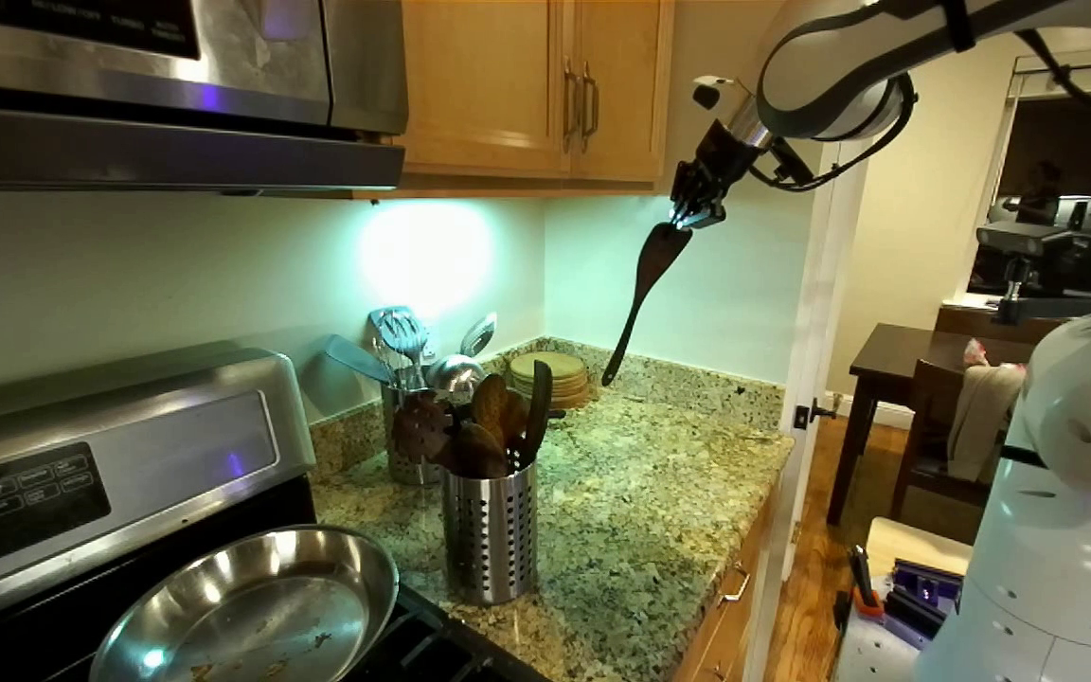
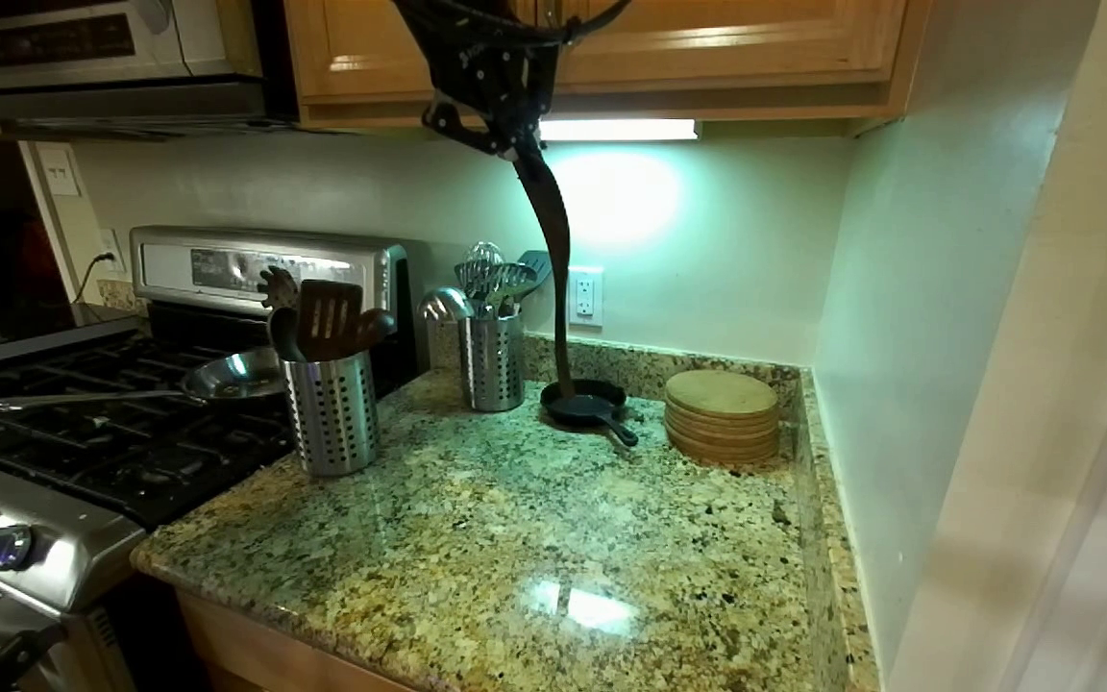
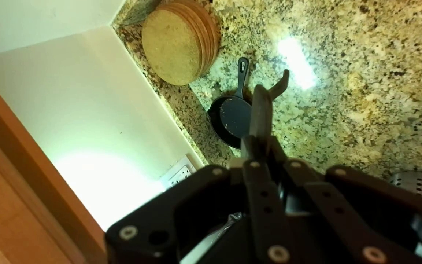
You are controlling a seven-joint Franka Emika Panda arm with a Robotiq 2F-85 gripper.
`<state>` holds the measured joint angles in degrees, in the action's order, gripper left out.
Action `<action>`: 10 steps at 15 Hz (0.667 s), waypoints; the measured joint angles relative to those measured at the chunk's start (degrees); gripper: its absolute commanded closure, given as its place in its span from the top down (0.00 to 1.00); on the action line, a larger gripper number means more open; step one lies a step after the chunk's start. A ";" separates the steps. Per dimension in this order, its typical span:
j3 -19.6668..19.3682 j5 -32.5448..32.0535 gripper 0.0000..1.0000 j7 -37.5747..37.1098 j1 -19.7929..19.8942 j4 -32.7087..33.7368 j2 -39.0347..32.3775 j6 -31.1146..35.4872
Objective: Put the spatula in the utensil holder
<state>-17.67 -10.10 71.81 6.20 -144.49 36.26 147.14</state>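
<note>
The dark brown spatula (image 1: 652,270) hangs in the air with its long handle pointing down; it also shows in an exterior view (image 2: 551,221) and the wrist view (image 3: 261,110). My gripper (image 1: 683,220) is shut on its broader head end, seen also in an exterior view (image 2: 520,152) and the wrist view (image 3: 259,146). The silver perforated utensil holder (image 1: 491,535) stands upright on the counter with several brown utensils in it; it also shows in an exterior view (image 2: 332,418). In the wrist view only part of the holder (image 3: 419,185) shows at the right edge. The spatula is apart from it and higher.
A second metal container (image 2: 493,365) with shiny utensils stands near the back wall. A small black pan (image 2: 584,404) and a stack of round boards (image 2: 722,420) lie at the back. The stove holds a steel pan (image 1: 266,606). Wooden cabinets (image 1: 489,85) hang above.
</note>
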 measured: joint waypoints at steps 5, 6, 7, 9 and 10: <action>-0.36 1.69 0.03 7.05 -3.97 4.92 1.19 -13.73; -0.11 1.69 0.03 8.68 -4.57 6.67 1.34 -17.30; 0.33 1.68 0.03 10.28 -4.93 8.47 1.33 -20.60; 1.34 1.68 0.03 13.14 -5.76 11.72 1.25 -25.35; 1.87 1.70 0.03 14.39 -6.27 13.08 1.18 -26.69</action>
<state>-15.80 -8.40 86.20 -0.08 -131.40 37.44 120.45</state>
